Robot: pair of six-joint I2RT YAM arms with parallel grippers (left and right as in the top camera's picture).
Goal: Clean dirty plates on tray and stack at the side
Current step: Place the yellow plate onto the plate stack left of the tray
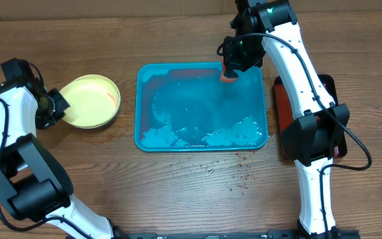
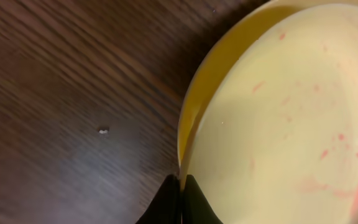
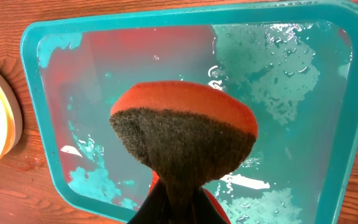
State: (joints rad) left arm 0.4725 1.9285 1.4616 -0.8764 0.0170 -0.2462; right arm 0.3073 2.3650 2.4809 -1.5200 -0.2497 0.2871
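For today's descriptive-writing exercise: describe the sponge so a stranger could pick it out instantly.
Find the big turquoise tray. Above its far right corner, the right gripper pinches the sponge. It alone is bright orange with a dark grey scouring face.

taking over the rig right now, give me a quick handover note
The left gripper is closed at the rim of the plate stack, apparently pinching the top plate.
The right gripper is shut on the sponge, over the far side of the tray.
The tray holds no plates, only foam and water.
Done: plates stacked on the table left of it.
Left: the top plate shows red smears, so likely more scrubbing.
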